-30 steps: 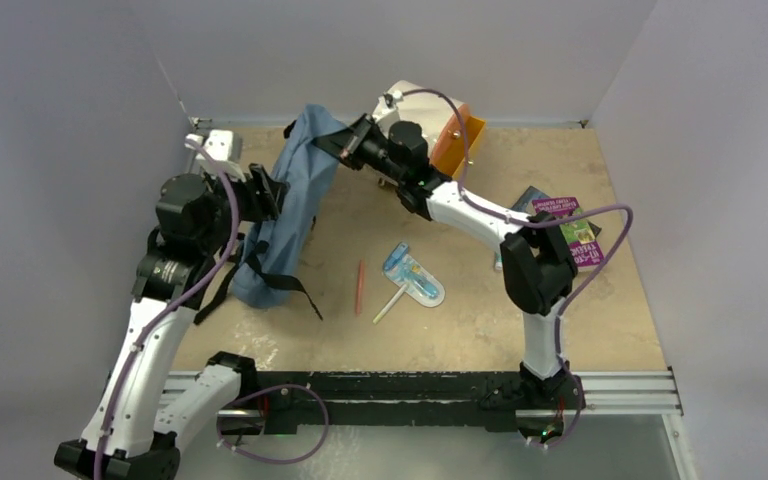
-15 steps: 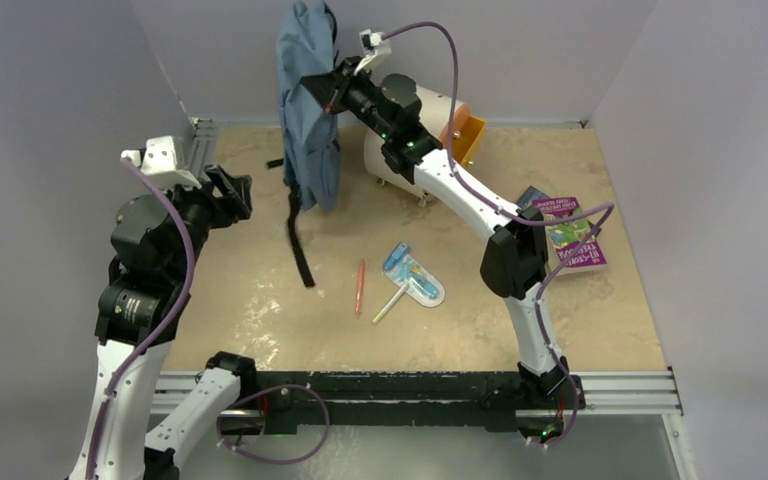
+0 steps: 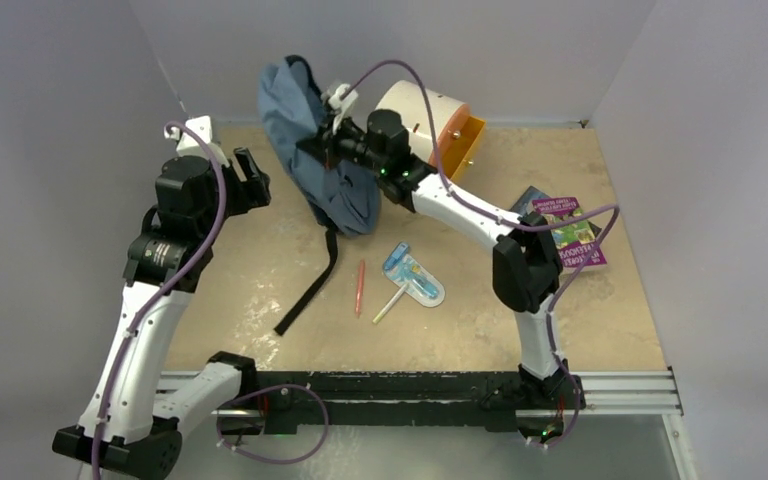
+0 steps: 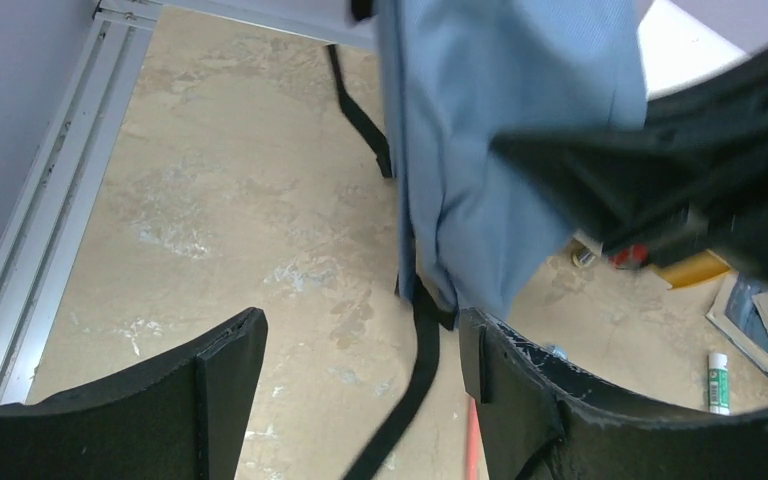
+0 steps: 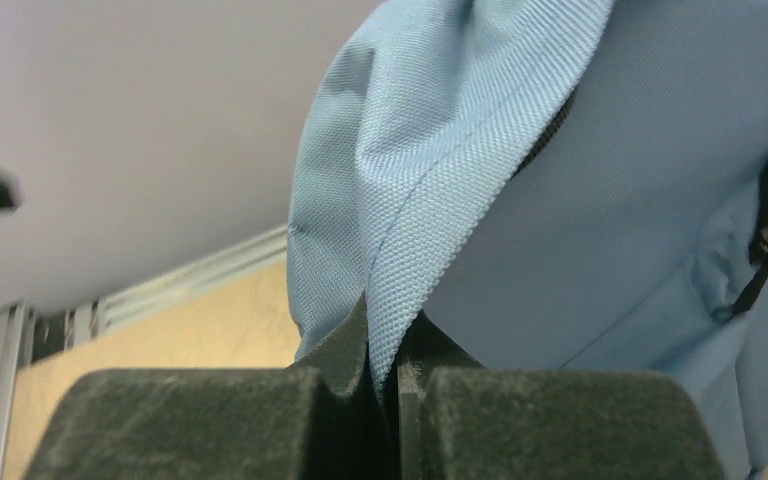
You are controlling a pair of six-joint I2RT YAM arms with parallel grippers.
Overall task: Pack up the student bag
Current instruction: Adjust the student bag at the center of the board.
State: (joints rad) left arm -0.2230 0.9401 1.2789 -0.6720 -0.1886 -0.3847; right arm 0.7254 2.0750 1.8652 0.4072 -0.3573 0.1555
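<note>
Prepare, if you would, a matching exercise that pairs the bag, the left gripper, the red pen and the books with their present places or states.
Column one:
1. student bag
2. left gripper
3. red pen
4. books

Column two:
A. open, holding nothing
B. lying at the right side of the table
C. pinched in the shut right gripper
D. lying mid-table, left of a blue blister pack

Pairs: 1-C; 2-A; 3-D; 4-B

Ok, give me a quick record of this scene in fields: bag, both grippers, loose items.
bag: student bag, lifted, hanging; black strap trailing to the table
right gripper: shut on a fold of bag fabric
left gripper: open, beside the bag, holding nothing
loose items: red pen, blister pack, books
back: cream cabinet, orange drawer open
</note>
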